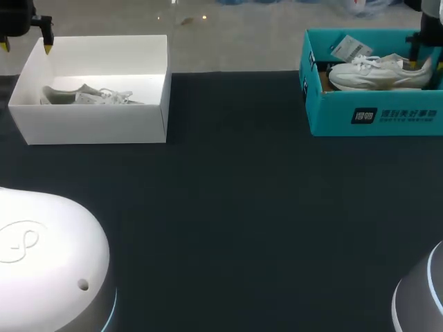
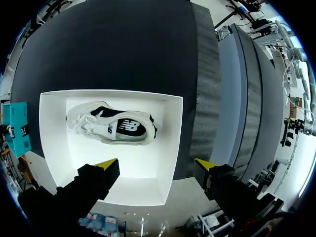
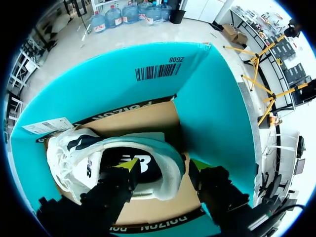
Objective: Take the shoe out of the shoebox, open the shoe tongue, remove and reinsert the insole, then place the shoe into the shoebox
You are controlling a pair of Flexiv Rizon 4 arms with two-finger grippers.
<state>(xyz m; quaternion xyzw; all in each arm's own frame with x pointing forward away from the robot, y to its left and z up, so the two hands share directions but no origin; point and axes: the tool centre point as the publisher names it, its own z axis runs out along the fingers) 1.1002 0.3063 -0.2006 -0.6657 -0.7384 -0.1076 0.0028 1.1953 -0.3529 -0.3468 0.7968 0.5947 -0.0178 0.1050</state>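
Note:
A teal shoebox [image 1: 374, 114] stands at the table's back right with a white shoe [image 1: 377, 72] lying in it. My right gripper [image 1: 421, 63] is down at the shoe's heel. In the right wrist view the right gripper [image 3: 165, 167] is open. One yellow tip is inside the shoe [image 3: 74, 158] and the other is outside the heel, so the heel wall runs between them. The teal shoebox [image 3: 212, 98] surrounds both. My left gripper [image 1: 26, 47] hangs open above the far-left corner of a white box [image 1: 97, 124], with nothing between its fingers.
The white box [image 2: 113, 92] holds a second white shoe [image 2: 111, 123], which lies under my left gripper [image 2: 155, 165]. A paper tag [image 3: 47, 126] lies by the toe of the shoe in the teal box. Dark table stretches between the two boxes [image 1: 235, 207].

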